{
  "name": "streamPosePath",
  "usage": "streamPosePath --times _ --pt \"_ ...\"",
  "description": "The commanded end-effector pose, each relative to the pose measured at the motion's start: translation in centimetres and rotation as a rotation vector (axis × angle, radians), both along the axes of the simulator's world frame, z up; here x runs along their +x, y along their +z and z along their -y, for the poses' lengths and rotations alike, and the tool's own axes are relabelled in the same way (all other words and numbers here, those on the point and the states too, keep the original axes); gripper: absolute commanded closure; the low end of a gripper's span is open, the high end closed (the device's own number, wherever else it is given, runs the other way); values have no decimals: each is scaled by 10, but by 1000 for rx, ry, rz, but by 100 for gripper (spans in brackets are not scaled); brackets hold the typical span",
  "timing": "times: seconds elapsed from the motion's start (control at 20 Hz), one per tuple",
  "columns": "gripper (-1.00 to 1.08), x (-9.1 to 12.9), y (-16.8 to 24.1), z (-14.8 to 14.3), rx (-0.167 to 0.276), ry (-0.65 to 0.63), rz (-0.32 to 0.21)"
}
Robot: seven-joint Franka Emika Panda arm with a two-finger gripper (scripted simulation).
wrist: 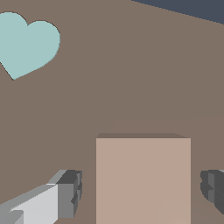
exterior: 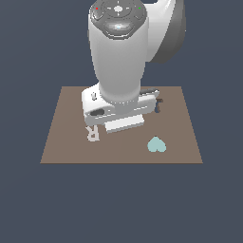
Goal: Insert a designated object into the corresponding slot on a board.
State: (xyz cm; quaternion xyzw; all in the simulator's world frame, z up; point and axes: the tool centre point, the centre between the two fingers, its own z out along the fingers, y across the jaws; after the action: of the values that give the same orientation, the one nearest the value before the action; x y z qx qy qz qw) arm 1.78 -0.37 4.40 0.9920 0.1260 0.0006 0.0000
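In the wrist view the designated object (wrist: pixel 143 179), a pale tan square tile, lies flat on the brown board (wrist: pixel 131 78). My gripper (wrist: pixel 142 190) is open and straddles the tile. One finger (wrist: pixel 68 194) and the other finger (wrist: pixel 214 186) each stand a small gap off the tile's sides, touching nothing. In the exterior view the arm's white hand (exterior: pixel 118 111) hangs low over the middle of the board (exterior: pixel 61 142) and hides the tile and the fingers. The slot is hidden from both views.
A teal heart (exterior: pixel 156 144) lies on the board toward the exterior view's right, and it also shows in the wrist view as the heart (wrist: pixel 26 43). A whitish letter R (exterior: pixel 93 133) lies beside the hand. Part of a dark T-shaped recess (exterior: pixel 159 105) shows past the hand.
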Motion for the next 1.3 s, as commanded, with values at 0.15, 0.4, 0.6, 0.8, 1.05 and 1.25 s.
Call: streamPosePath --times 0.15,0.4,0.6,0.8,1.05,1.25 --pt "-92 -1 -14 0 0 -1 -1" --pt "108 -1 -14 0 0 -1 -1" --pt "108 -1 -14 0 0 -1 -1" --pt "108 -1 -13 1 -1 -1 -1" --pt "108 -2 -13 1 -1 17 -1" --pt "108 -5 -13 1 -1 60 -1"
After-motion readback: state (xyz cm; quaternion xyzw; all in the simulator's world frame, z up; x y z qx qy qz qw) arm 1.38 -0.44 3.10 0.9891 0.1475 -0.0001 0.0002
